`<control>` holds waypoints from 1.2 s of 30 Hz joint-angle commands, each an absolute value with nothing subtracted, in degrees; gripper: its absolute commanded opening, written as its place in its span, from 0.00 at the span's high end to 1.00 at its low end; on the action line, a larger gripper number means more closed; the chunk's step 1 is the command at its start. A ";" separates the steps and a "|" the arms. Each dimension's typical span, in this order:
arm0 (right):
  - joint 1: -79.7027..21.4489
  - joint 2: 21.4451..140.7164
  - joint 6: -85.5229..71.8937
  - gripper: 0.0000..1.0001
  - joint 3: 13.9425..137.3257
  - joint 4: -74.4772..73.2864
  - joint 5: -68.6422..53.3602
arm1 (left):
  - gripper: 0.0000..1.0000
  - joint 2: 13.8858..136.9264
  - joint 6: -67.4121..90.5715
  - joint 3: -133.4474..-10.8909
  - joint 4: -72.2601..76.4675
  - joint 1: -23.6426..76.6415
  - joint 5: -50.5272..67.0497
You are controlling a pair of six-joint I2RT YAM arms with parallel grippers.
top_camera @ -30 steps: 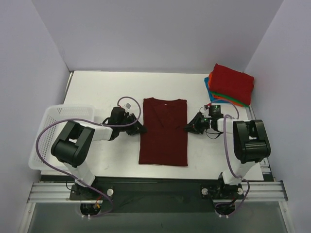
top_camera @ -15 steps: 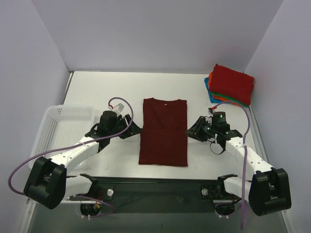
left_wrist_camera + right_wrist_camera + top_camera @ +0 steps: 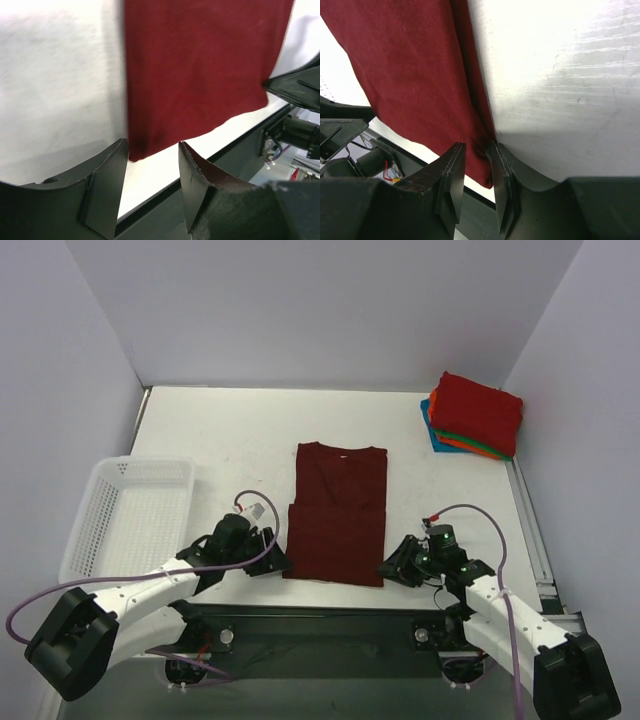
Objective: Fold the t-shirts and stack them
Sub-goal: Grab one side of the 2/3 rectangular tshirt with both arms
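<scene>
The dark maroon t-shirt point(image 3: 335, 512) lies flat mid-table, folded lengthwise into a long strip. My left gripper point(image 3: 278, 562) is open at its near left corner; in the left wrist view point(image 3: 152, 145) that corner point(image 3: 137, 150) sits just beyond the spread fingertips. My right gripper point(image 3: 387, 570) is at the near right corner; in the right wrist view point(image 3: 476, 146) its jaws stand narrowly apart with the shirt's edge point(image 3: 481, 150) between them. The folded red, orange, green and blue shirts point(image 3: 476, 412) are stacked at the far right.
A white mesh basket point(image 3: 100, 540) stands at the left. The table's near edge and a dark rail point(image 3: 320, 625) run just this side of both grippers. Grey walls enclose the left, back and right.
Both arms have swung from the shirt's mid sides towards the near edge, down to its near corners. The shirt has barely moved.
</scene>
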State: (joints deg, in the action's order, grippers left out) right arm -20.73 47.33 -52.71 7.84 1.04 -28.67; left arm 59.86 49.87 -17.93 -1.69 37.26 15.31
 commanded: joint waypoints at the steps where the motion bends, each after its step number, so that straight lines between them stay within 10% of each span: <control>1: -21.36 45.54 -52.82 0.72 5.36 -5.25 -24.97 | 0.46 55.82 51.50 -16.79 -5.26 37.53 12.05; 36: -27.24 37.00 -60.38 0.71 1.41 -10.64 -23.03 | 0.53 63.10 55.98 -14.06 -0.79 44.38 9.67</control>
State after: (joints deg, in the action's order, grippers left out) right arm -26.00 36.32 -59.70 4.95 -6.42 -26.94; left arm 60.99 55.88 -15.25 0.56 43.13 12.40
